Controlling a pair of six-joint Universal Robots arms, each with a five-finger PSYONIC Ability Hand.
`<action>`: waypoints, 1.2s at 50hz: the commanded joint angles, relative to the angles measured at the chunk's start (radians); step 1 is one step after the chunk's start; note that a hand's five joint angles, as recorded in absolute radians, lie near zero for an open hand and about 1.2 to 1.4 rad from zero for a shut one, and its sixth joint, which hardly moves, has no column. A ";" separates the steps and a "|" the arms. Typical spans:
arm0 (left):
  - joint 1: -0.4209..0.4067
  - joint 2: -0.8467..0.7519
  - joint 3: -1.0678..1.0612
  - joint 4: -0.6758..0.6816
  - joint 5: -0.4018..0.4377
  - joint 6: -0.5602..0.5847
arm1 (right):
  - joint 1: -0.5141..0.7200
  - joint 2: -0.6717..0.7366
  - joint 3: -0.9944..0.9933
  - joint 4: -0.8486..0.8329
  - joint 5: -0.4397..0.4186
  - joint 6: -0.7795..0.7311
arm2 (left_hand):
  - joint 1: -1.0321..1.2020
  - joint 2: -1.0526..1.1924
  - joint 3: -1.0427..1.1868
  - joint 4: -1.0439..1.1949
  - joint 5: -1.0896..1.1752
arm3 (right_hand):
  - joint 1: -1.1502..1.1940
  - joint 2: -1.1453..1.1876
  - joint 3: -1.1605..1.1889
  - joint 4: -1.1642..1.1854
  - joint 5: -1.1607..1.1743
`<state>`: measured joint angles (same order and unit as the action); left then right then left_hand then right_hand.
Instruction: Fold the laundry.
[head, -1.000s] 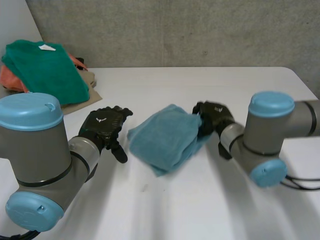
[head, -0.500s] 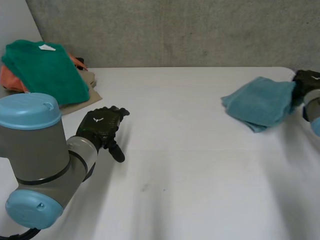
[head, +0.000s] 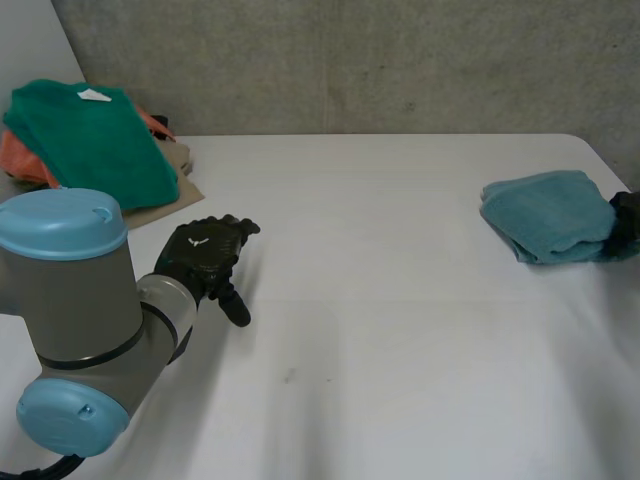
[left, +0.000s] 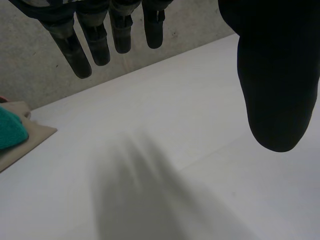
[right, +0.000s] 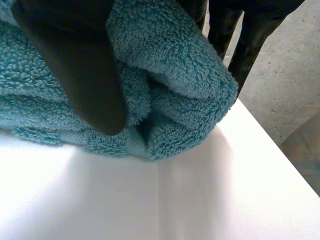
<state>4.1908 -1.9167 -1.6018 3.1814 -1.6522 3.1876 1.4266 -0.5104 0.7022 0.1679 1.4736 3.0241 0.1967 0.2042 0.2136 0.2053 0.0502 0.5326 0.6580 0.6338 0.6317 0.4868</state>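
The folded light-blue terry towel (head: 548, 215) lies on the white table (head: 380, 300) at about 3 o'clock in the head view, near the table's edge on that side. The robot's right hand (head: 628, 218) is at the towel's 3 o'clock end. In the right wrist view its thumb (right: 75, 65) presses on the upper layers and its fingers (right: 250, 35) reach round the other side of the fold, so the hand has the towel pinched.

Well apart, at about 9 o'clock, the left hand (head: 205, 255) is over bare table. Its fingers are straight and set apart from the thumb, and it holds nothing.

At 10 o'clock a dark green folded cloth (head: 95, 140) tops an orange cloth (head: 25, 160) and a flat tan sheet (head: 170, 185). A grey concrete wall (head: 350, 60) runs along 12 o'clock.
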 joint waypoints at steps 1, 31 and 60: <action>-0.001 0.004 -0.004 -0.001 0.000 0.000 | -0.012 -0.106 0.097 0.002 0.004 -0.011 | -0.007 -0.014 -0.024 -0.015 -0.035 | -0.358 -0.483 -0.459 -0.457 -0.487; 0.060 0.156 -0.023 0.028 -0.001 -0.003 | 0.253 -0.588 0.433 -0.281 0.030 -0.380 | -0.013 -0.020 -0.029 -0.021 -0.041 | -0.358 -0.483 -0.459 -0.457 -0.487; 0.123 0.212 -0.070 0.045 0.000 -0.002 | 0.428 -0.732 0.737 -0.272 -0.042 0.024 | -0.021 -0.029 -0.038 -0.030 -0.049 | -0.358 -0.483 -0.459 -0.457 -0.487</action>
<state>4.3070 -1.7064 -1.6655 3.2243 -1.6519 3.1858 1.8537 -1.2445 1.4383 -0.1040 1.4310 3.0581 0.1967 0.2041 0.2136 0.2053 0.0502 0.2011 0.2216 0.2128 0.2333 0.0677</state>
